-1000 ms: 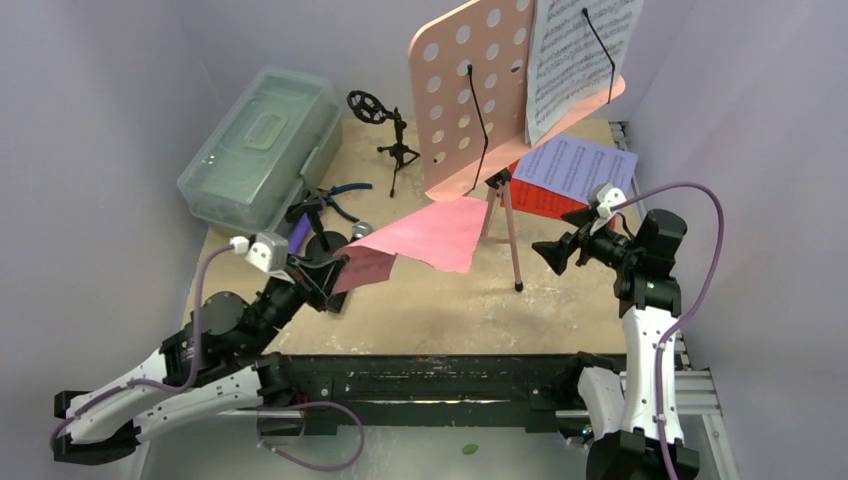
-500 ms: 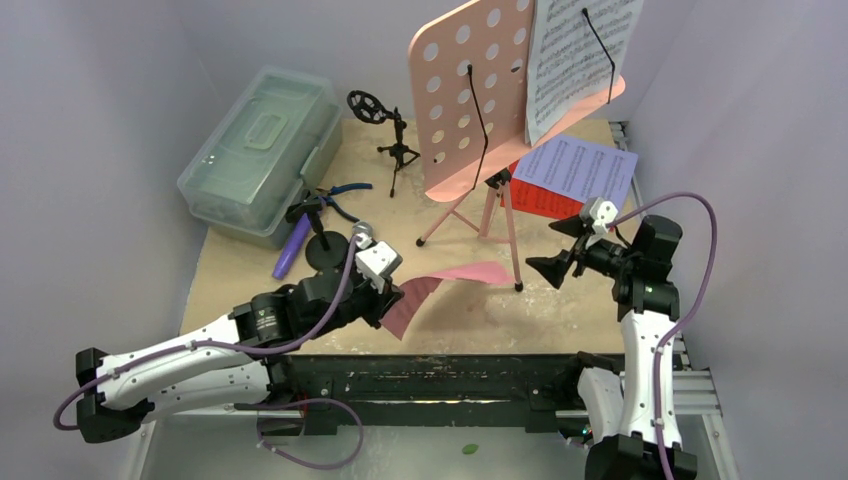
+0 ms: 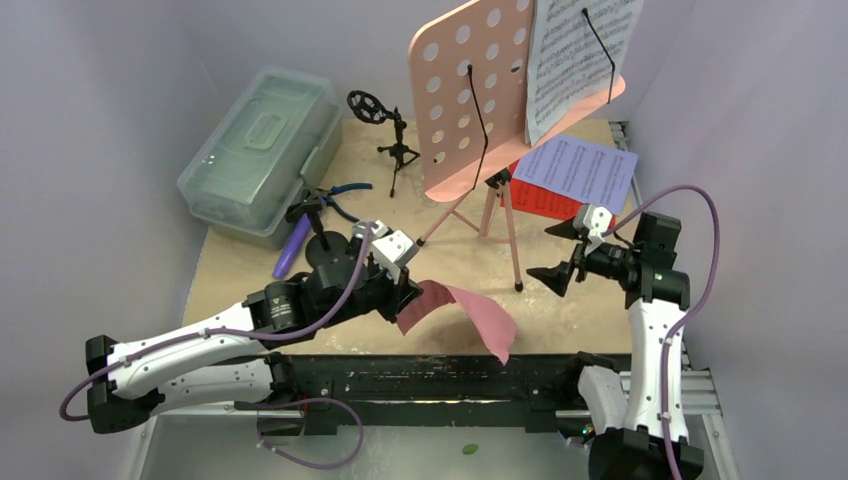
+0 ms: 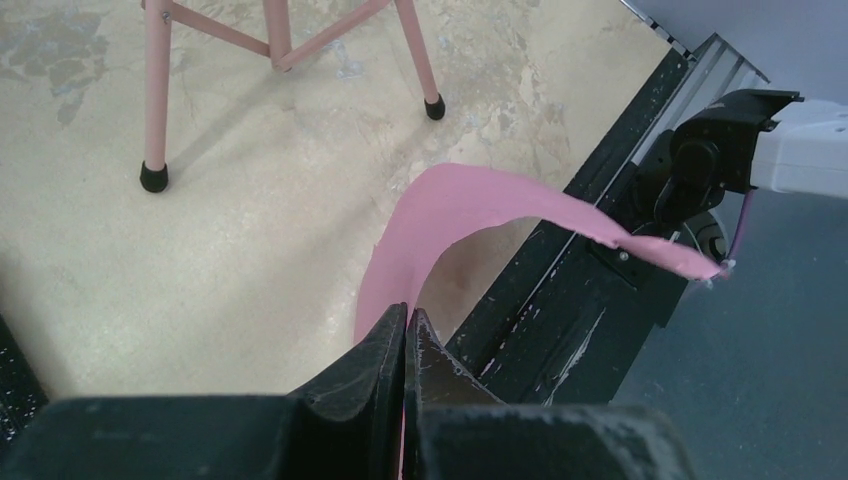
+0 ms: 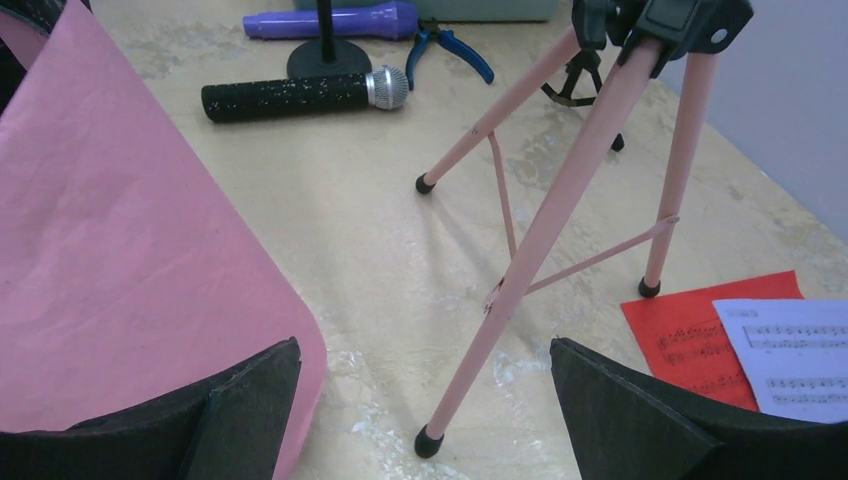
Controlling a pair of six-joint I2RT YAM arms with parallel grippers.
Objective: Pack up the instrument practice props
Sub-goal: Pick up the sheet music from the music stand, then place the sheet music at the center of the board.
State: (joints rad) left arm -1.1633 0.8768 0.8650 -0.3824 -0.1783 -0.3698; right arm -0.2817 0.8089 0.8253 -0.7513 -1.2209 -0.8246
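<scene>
My left gripper (image 3: 408,293) is shut on a pink paper sheet (image 3: 470,312) and holds it above the table's near edge; the sheet curls down over the black front rail (image 4: 470,205). My right gripper (image 3: 556,257) is open and empty, raised beside the front leg (image 5: 560,220) of the pink perforated music rack (image 3: 470,90). A white music page (image 3: 580,50) stands on the rack. Lilac (image 3: 578,170) and red (image 3: 545,203) pages lie behind it. The black-silver microphone (image 5: 300,95) and the purple microphone (image 3: 292,250) lie left, by a black mic tripod (image 3: 395,140).
A clear greenish case (image 3: 260,140) stands shut at the back left. Blue-handled pliers (image 3: 345,190) lie in front of it. The black front rail (image 3: 440,375) borders the near edge. Lilac walls close in on both sides.
My left arm has swung right and toward the near edge, carrying the pink sheet off the table centre. My right gripper has shifted a little and stays open.
</scene>
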